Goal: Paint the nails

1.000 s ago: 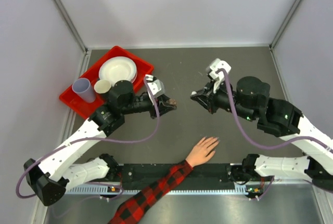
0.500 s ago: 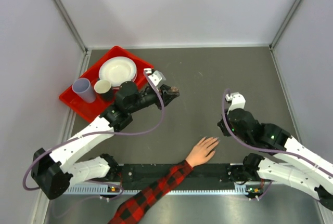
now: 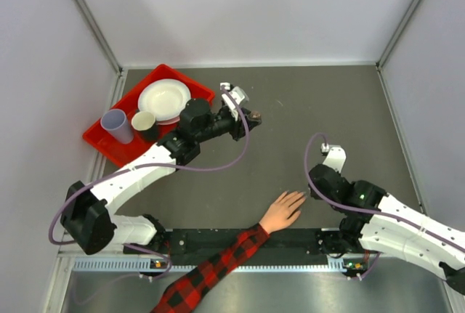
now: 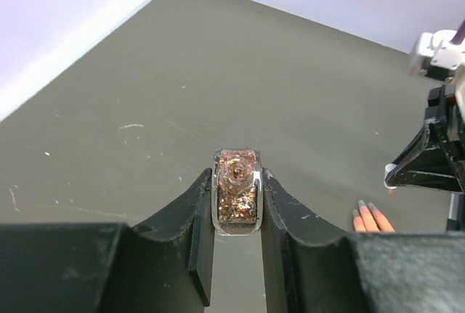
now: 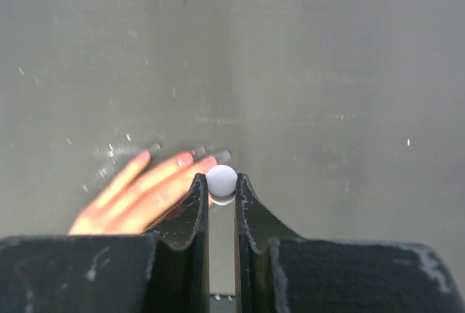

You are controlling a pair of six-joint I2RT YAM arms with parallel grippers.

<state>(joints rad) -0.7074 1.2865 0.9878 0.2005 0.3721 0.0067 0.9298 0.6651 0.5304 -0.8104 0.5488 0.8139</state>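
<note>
Nails (image 5: 222,155) on the peach-coloured hand (image 3: 283,210) look greyish and glossy in the right wrist view. The hand lies flat on the grey worktop (image 3: 312,102) near its front edge, fingers spread and pointing away from the arm bases, with a red-and-black plaid sleeve (image 3: 211,269) trailing back over the rail.

The right claw (image 5: 221,182) is narrow, pinching a small white-capped polish brush between its tips. It hangs low over the fingertips, with the brush just beside the outermost nail in that view; whether it touches the nail I cannot tell.

The left claw (image 4: 236,182) is clamped on a small bottle of coppery glitter polish (image 4: 236,193), whose open neck faces the camera. It is held above the middle of the worktop, well apart from the hand.

At the far left sits a red tray (image 3: 163,70) carrying a stack of white plates (image 3: 165,98), a lilac cup (image 3: 116,124) and a cream cup (image 3: 143,120).
</note>
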